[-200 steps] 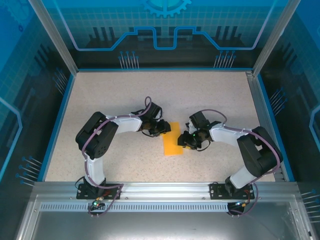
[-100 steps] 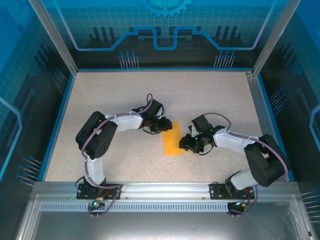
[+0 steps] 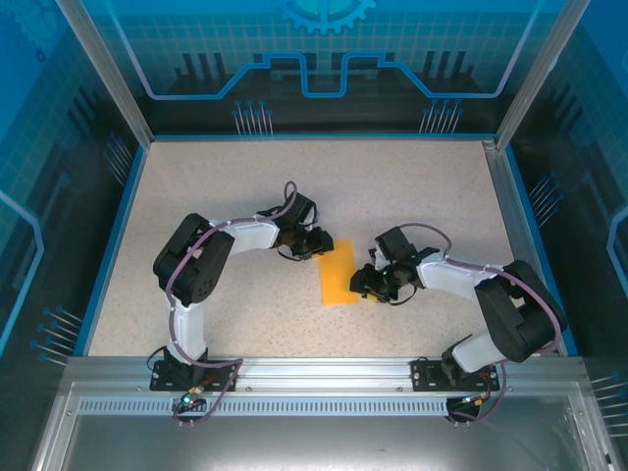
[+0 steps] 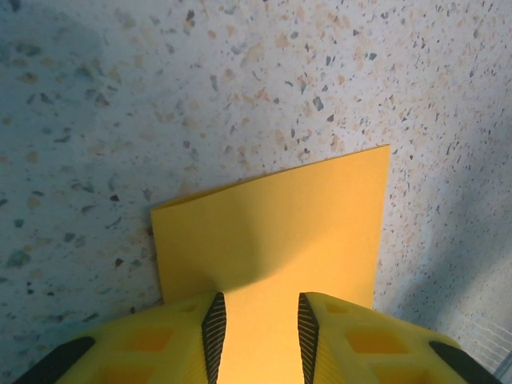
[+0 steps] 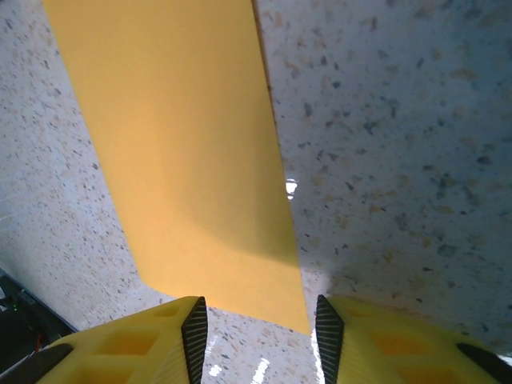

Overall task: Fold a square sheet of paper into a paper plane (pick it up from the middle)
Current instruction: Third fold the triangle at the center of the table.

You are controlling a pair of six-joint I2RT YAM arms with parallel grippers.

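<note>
- The right claw (image 5: 260,312) had moved back slightly from the paper (image 3: 339,275). Its jaws stood apart with one corner of the sheet lying between the tips, and nothing was pinched.
- The left claw (image 4: 260,308) had barely shifted. Its jaws were part open at the opposite end, and the sheet ran out flat ahead of them, not gripped.
- The paper, folded to a long strip, lay flat on the table (image 3: 216,186) between the two claws and had not moved.
- With a claw at each end, the next crease looked ready to begin, though the plane seemed far from finished.
</note>
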